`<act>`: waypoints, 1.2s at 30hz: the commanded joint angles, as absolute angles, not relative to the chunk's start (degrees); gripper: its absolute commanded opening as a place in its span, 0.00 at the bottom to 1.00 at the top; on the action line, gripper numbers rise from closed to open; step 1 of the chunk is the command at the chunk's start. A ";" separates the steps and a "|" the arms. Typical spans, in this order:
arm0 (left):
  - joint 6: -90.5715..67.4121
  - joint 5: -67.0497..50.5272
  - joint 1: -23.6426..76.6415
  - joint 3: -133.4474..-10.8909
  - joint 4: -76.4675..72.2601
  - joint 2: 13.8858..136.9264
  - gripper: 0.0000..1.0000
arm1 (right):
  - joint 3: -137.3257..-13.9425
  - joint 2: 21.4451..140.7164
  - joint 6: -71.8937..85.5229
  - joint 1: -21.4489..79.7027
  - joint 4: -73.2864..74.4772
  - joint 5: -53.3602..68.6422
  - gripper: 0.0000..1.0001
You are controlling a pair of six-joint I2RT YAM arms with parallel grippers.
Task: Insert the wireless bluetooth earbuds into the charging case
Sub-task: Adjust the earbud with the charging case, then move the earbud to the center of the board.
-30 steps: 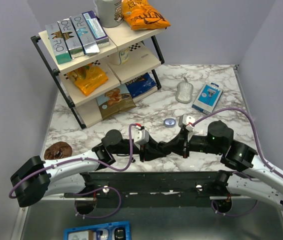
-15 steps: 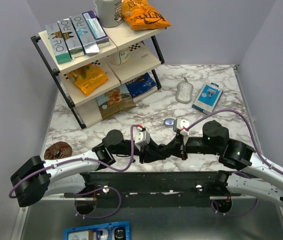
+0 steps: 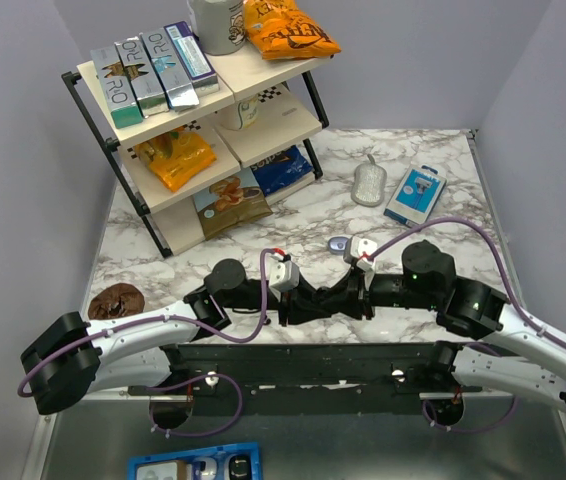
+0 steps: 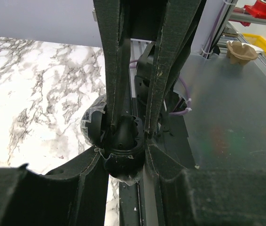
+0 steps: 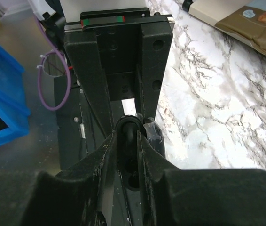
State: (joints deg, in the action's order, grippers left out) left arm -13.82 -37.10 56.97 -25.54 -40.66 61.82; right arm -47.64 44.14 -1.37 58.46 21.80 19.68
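My two grippers meet tip to tip near the table's front edge. My left gripper is shut on the round black charging case. Its open lid, covered in clear film, hangs to the left. My right gripper comes in from the opposite side, and its fingers reach down to the case. It is opening around a small glossy black earbud at the case's open cavity. I cannot tell whether the bud is seated. No second earbud shows.
A shelf rack with snack boxes and bags stands at the back left. A grey mouse, a blue packet and a small round disc lie behind the grippers. A brown item lies at the left. A blue tray sits below the table.
My right gripper has barely moved and still meets the left gripper over the case. The left arm has barely moved.
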 commanded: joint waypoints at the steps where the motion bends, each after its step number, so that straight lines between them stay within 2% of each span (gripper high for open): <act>1: -13.80 -37.79 56.78 -25.84 -44.21 60.55 0.00 | -48.95 43.07 -1.06 58.89 24.87 17.23 0.35; 7: -13.97 -37.97 56.78 -25.75 -44.65 61.08 0.00 | -50.36 41.93 -0.27 58.89 24.52 17.23 0.43; 14: -13.89 -37.79 56.87 -25.75 -44.47 61.44 0.00 | -52.29 39.30 2.63 58.80 23.30 14.77 0.45; 17: -13.27 -36.66 56.87 -25.31 -43.77 61.09 0.00 | -51.60 34.83 3.95 58.80 20.32 8.81 0.45; 18: -13.01 -35.95 56.87 -25.14 -43.42 60.65 0.00 | -51.07 33.59 5.26 58.89 19.52 2.79 0.45; 21: -10.64 -28.61 56.87 -24.87 -37.90 58.29 0.00 | -49.05 31.73 9.04 58.71 18.72 -11.98 0.47; 24: -8.79 -20.78 56.60 -24.79 -29.99 54.34 0.00 | -46.94 34.09 13.25 58.71 20.12 -18.00 0.49; 30: -8.09 -8.81 56.07 -20.83 -20.40 42.04 0.00 | -42.55 40.33 19.94 58.36 18.90 -17.15 0.50; 36: -9.05 12.29 55.64 -20.48 -9.24 35.43 0.00 | -37.63 51.92 21.45 58.27 11.70 -5.56 0.47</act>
